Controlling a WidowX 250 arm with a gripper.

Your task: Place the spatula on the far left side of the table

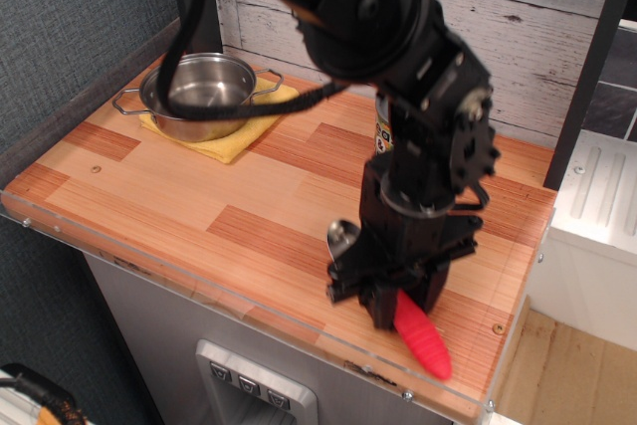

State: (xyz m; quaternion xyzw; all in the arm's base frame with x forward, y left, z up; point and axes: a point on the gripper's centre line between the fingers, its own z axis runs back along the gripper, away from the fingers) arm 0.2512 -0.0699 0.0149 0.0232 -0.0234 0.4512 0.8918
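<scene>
The spatula lies near the front right of the table (179, 191). Its red-pink ribbed handle (423, 340) sticks out below my gripper and its shiny metal bowl (342, 237) shows just left of the wrist. My black gripper (383, 308) points down over the spatula's neck with its fingers closed around it. The contact point is hidden by the fingers. Whether the spatula is off the wood I cannot tell.
A steel pot (199, 95) stands on a yellow cloth (237, 142) at the back left. A can (384, 138) stands behind my arm at the back right. A black post rises at the back left corner. The clear plastic front edge (199, 291) borders the table.
</scene>
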